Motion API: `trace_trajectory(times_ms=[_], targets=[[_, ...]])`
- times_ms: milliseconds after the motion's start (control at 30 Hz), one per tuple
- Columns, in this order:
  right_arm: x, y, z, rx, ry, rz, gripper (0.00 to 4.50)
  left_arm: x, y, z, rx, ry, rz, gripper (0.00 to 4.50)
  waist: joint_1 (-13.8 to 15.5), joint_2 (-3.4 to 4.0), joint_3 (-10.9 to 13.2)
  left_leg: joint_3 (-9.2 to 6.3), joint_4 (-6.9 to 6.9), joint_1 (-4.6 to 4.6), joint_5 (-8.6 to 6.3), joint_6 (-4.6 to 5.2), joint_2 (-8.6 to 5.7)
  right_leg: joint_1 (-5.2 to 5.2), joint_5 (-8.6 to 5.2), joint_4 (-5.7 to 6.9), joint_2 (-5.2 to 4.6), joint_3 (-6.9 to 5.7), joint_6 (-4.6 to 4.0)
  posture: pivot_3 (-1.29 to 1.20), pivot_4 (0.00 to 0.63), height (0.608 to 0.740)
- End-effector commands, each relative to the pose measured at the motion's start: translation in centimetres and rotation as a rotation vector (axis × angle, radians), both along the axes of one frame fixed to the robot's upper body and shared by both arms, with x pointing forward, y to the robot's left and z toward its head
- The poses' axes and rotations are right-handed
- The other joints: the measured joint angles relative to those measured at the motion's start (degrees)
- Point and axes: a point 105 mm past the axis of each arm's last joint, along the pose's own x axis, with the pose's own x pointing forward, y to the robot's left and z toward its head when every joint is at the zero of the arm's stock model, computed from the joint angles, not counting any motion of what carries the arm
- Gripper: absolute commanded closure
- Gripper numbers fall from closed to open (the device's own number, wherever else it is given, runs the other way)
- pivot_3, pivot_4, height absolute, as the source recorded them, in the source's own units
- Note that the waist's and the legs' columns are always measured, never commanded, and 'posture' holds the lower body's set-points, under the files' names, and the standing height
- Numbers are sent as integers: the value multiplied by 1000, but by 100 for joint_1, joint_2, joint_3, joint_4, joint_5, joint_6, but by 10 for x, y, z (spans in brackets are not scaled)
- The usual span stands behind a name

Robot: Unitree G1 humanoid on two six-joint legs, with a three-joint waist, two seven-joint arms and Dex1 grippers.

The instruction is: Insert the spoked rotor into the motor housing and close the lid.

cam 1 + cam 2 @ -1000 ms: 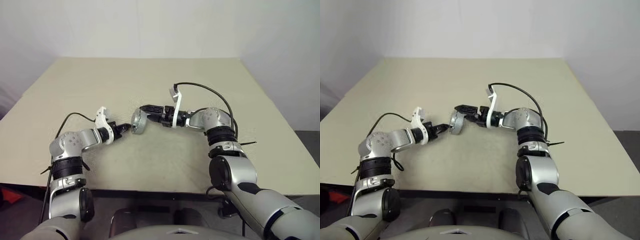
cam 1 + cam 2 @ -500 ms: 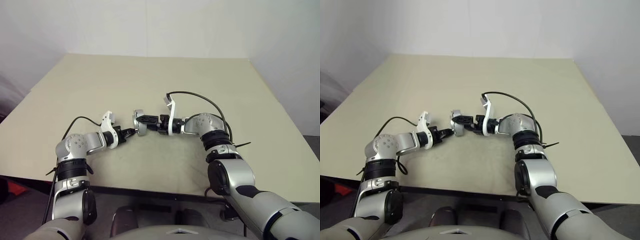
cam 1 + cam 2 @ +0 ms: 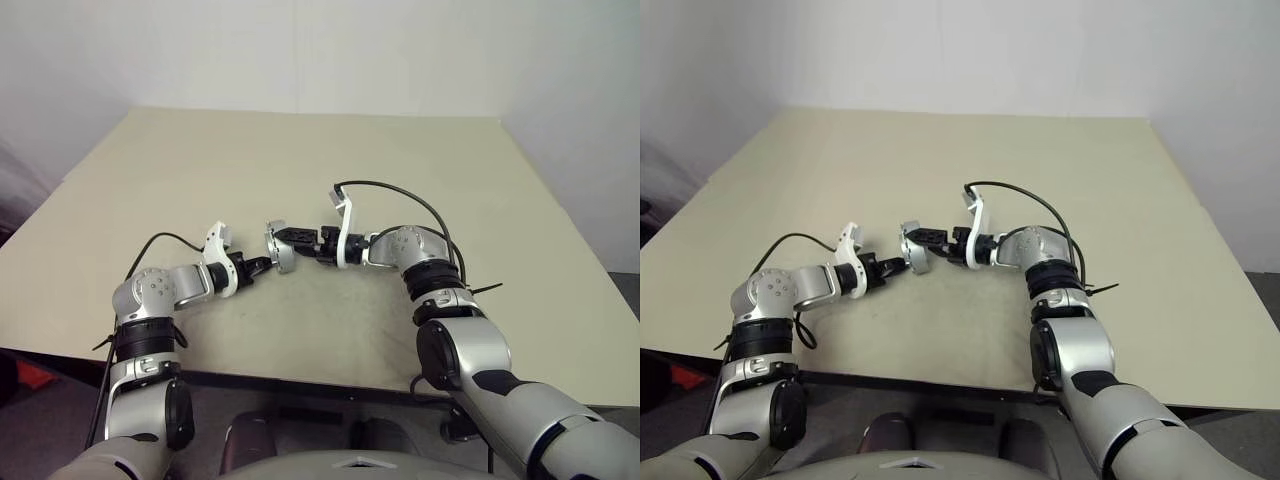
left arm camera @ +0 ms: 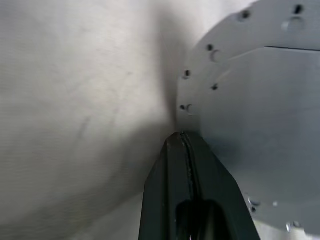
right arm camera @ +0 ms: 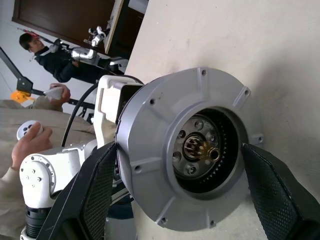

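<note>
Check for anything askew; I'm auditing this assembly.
Only the motor housing: held on edge over the table, clamped in the right gripper, the shut left gripper at its back face. No damage shows.

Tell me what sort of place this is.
Probably a robot test lab or teleoperation room: a bare beige table against plain white walls, a round silver-grey motor housing held above the table, and seated people gripping hand controllers beside a dark wooden door.
</note>
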Motion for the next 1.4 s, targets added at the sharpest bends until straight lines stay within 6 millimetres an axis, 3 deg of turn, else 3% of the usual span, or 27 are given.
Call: trace_trajectory(times_ms=[33, 233, 767, 1400], targets=[[3, 2, 11, 12, -48, 7, 24, 2, -14, 37, -117, -145, -59, 4500, 4, -4, 3, -1, 2, -2, 0, 0, 0, 0, 0, 0, 0, -2, 0, 0, 0, 740], [4, 0, 10, 6, -55, 4, 24, -2, -16, 52, -166, -202, -84, 4500, -29, -9, 6, -2, 7, -2, 0, 0, 4, -2, 0, 3, 1, -5, 0, 0, 0, 740], [8, -3, 8, -17, -72, -24, 24, -7, -17, 55, -184, -215, -100, 4500, -20, -9, 6, -2, 19, -4, 0, 1, 4, -4, 1, 10, 1, -4, 0, 0, 0, 740], [19, -59, -16, -297, -218, -65, 24, -20, -13, 59, -207, -214, -140, 4500, 24, -10, 6, -4, 86, -12, -15, 25, 0, 17, 8, 20, -10, -3, 10, 0, 0, 740]])
